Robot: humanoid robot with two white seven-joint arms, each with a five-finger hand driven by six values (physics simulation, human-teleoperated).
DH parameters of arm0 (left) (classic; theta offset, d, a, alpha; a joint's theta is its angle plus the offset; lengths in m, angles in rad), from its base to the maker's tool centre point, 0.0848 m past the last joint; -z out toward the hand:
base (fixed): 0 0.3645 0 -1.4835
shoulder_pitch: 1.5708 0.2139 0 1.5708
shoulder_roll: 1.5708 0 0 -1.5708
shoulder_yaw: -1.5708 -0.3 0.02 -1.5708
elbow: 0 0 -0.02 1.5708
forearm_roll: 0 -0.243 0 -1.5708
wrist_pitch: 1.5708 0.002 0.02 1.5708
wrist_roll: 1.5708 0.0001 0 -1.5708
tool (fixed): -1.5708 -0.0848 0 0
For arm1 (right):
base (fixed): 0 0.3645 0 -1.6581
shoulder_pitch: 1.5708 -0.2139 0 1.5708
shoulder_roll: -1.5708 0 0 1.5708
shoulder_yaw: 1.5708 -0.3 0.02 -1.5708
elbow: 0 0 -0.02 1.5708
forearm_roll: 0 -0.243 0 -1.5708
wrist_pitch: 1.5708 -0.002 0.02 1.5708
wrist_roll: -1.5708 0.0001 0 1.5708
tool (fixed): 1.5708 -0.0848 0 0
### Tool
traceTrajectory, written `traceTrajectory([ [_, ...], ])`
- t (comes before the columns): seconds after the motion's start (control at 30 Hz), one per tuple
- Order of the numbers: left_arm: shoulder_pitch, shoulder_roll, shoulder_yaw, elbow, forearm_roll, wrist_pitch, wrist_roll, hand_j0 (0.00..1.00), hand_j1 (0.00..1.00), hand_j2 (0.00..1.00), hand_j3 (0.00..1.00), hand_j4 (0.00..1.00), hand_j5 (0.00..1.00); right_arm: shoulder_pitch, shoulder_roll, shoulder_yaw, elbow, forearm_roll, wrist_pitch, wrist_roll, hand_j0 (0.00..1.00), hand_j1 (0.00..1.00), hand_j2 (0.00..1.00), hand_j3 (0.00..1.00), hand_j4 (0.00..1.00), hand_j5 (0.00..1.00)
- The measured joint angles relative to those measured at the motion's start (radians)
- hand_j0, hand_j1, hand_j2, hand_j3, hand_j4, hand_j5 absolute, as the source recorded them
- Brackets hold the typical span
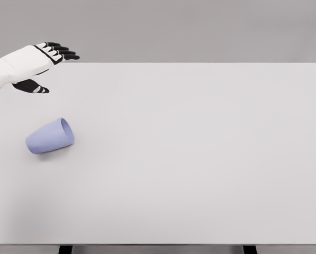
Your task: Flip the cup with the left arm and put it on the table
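**Left hand above and behind cup; cup on its side, mouth up-right**

Landmark for all positions: the cup (50, 136).

Left hand (44, 63): I have it at the far left of the head view, its arm coming in from the left edge. It sits well apart from the cup, toward the far edge of the table (200, 159) and slightly to the left. Fingers (62, 52) are extended and relaxed, pointing right; thumb (33, 87) hangs separately below the palm. Nothing grasped. No contact with the cup.

Cup: pale blue, lying on its side on the table's left part, nearer me than the hand. Long axis runs from lower left to upper right in the picture. The closed base is the lower-left end; the open mouth faces upper right, away from the left edge. Mouth rim looks wider than the base, so I expect it to roll in an arc if nudged.

Judgement: the reach has to bring the hand toward me, down onto the cup's flank, across the long axis. Task not started as far as grasping goes.

Right of the cup: bare tabletop. Right hand does not show.
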Motion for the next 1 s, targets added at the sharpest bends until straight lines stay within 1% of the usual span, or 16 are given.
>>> traceTrajectory([
  [0.33,0.0,0.001,0.0,-0.004,0.0,0.0,-0.002,1.0,1.0,1.0,1.0,1.0,1.0,0.0,0.0,0.0,0.002,-0.001,0.001,0.001,1.0,1.0,1.0,1.0,1.0,1.0],
  [0.6,0.0,0.002,0.002,0.0,-0.002,0.0,-0.039,1.0,1.0,1.0,1.0,1.0,1.0,0.0,0.0,0.0,0.002,-0.001,0.001,0.001,1.0,1.0,1.0,1.0,1.0,1.0],
  [0.7,0.043,0.009,0.011,0.002,0.0,0.0,-0.042,1.0,1.0,1.0,1.0,1.0,1.0,0.0,0.0,0.0,0.003,-0.001,0.001,0.001,1.0,1.0,1.0,1.0,1.0,1.0],
  [0.83,0.046,0.061,0.014,-0.005,0.015,0.0,-0.038,1.0,1.0,1.0,1.0,1.0,1.0,0.0,0.0,0.0,0.003,-0.001,0.001,0.001,1.0,1.0,1.0,1.0,1.0,1.0],
  [0.9,0.048,0.108,0.013,-0.018,0.025,0.0,-0.036,1.0,1.0,1.0,1.0,1.0,1.0,0.0,0.0,0.0,0.003,-0.002,0.001,0.001,1.0,1.0,1.0,1.0,1.0,1.0],
  [0.93,0.057,0.136,0.012,-0.03,0.044,0.0,-0.035,1.0,1.0,1.0,1.0,1.0,1.0,0.0,0.0,0.0,0.002,-0.002,0.001,0.001,1.0,1.0,1.0,1.0,1.0,1.0],
  [0.97,0.084,0.163,0.009,-0.039,0.079,-0.001,-0.035,1.0,1.0,1.0,1.0,1.0,1.0,0.0,0.0,0.0,0.002,-0.002,0.001,0.001,1.0,1.0,1.0,1.0,1.0,1.0],
  [1.0,0.097,0.188,0.004,-0.045,0.127,0.0,-0.036,1.0,1.0,1.0,1.0,1.0,1.0,0.0,0.0,0.0,0.003,-0.001,0.001,0.001,1.0,1.0,1.0,1.0,1.0,1.0],
])
